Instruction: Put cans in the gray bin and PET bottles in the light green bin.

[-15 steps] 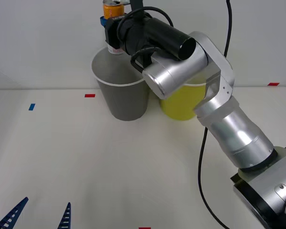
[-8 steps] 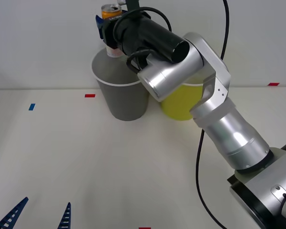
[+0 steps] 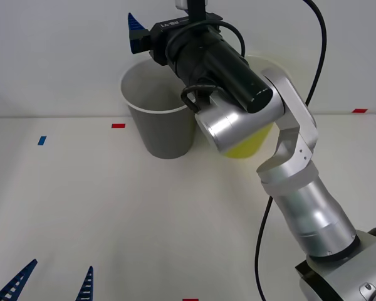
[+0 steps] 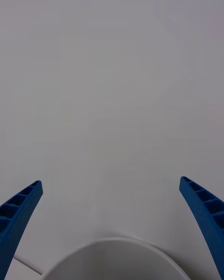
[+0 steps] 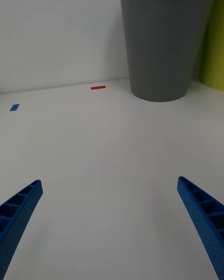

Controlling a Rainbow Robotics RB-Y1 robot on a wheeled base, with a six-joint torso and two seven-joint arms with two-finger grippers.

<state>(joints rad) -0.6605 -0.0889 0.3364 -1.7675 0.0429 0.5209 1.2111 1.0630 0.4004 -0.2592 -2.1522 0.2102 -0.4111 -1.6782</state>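
Front view showed the right pincer (image 3: 135,31) raised above the far rim of the gray bin (image 3: 160,119), with the light green bin (image 3: 247,145) just beside that bin and partly hidden behind the right arm. Right wrist view showed the right pincer's blue fingers (image 4: 21,210) spread wide with nothing between them, and the bin's white rim directly below. The left pincer (image 3: 50,285) rested parked low over the worktop (image 3: 113,213), its fingers also spread and empty.

Compared with the frame half a second earlier, the can was no longer clamped in the right pincer, and the pincer had opened; the can was judged to lie inside the gray bin, though the bin's interior could not be checked.

Handling judgement: such a slim drink can was probably light, thin-walled and smooth, so liable to dent or slip. A moderate grip across the mid-body, with the can upright, would have suited it best.
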